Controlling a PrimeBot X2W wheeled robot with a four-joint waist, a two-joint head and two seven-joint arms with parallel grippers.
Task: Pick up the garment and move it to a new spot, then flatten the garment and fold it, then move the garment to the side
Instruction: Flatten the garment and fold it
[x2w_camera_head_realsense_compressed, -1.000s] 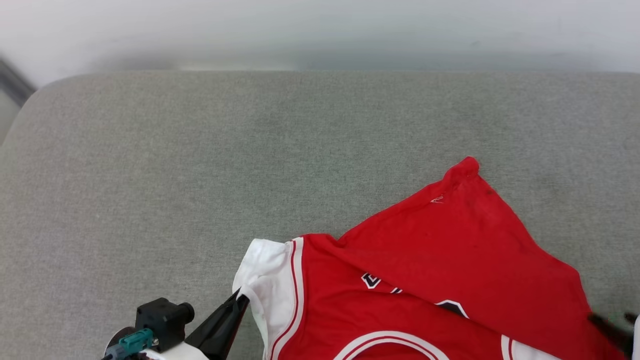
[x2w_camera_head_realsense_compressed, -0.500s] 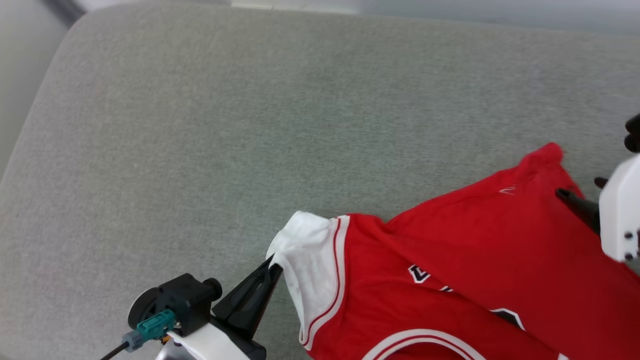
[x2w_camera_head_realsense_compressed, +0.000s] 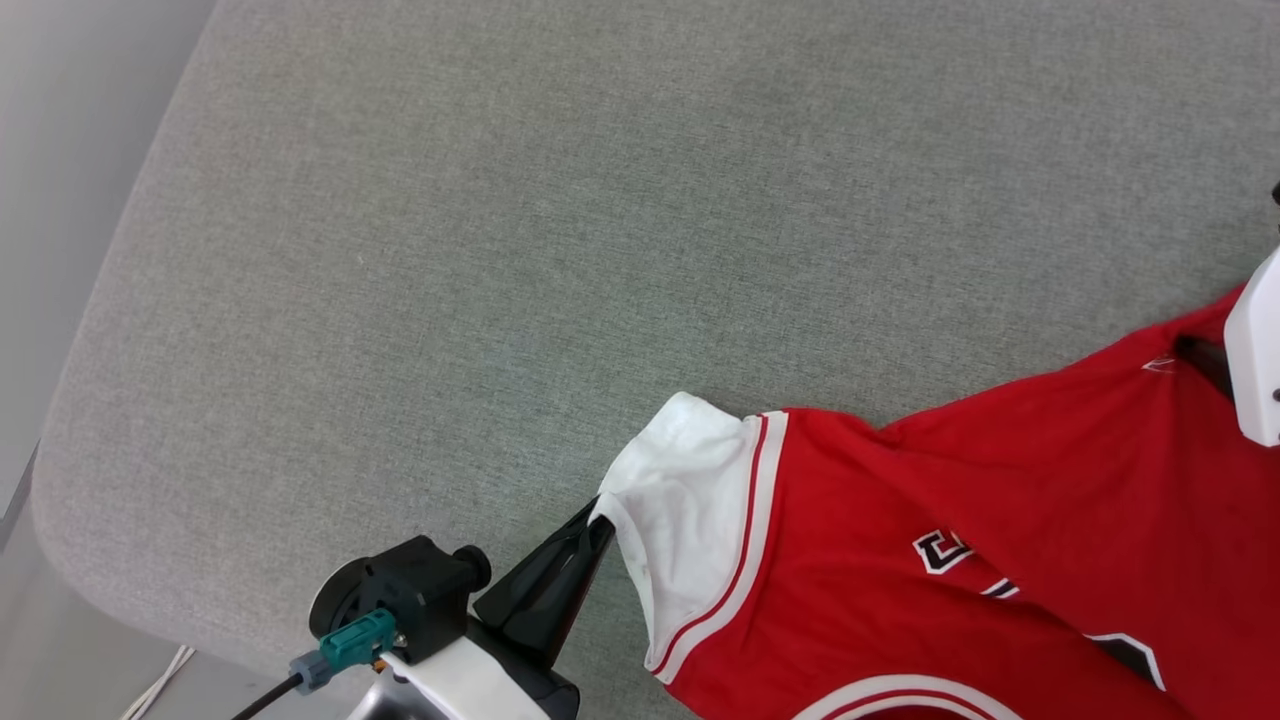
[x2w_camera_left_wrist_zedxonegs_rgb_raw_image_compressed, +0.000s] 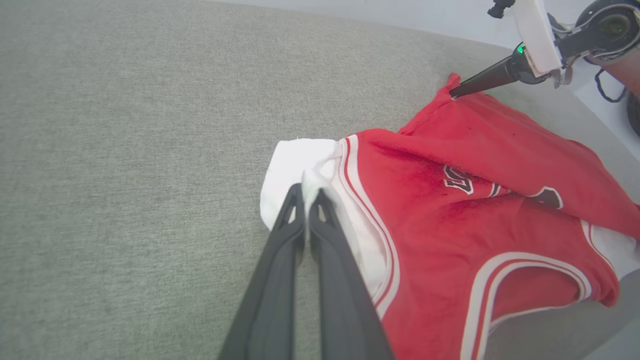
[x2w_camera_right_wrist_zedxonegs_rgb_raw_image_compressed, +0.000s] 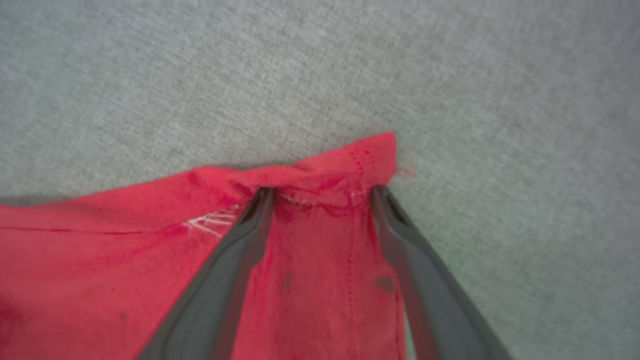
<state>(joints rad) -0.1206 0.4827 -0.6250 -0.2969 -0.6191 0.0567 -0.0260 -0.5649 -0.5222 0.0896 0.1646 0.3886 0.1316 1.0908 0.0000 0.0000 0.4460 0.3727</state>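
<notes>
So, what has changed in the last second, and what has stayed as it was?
The right pincer moved along the garment from its near right edge to its far red corner and now stands open astride it, not gripping yet. The head camera turned, so the picture shifted. The left pincer stays shut on the white panel, and the garment lies as before on the grey cushion.

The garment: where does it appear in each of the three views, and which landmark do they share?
Head view: the garment lies at the lower right, the left gripper pinching its white panel.
Left wrist view: centre to right, beyond that gripper's fingers.
Right wrist view: lower left and centre, under the open right gripper.
Shared landmark: the grey cushion beneath it.
</notes>
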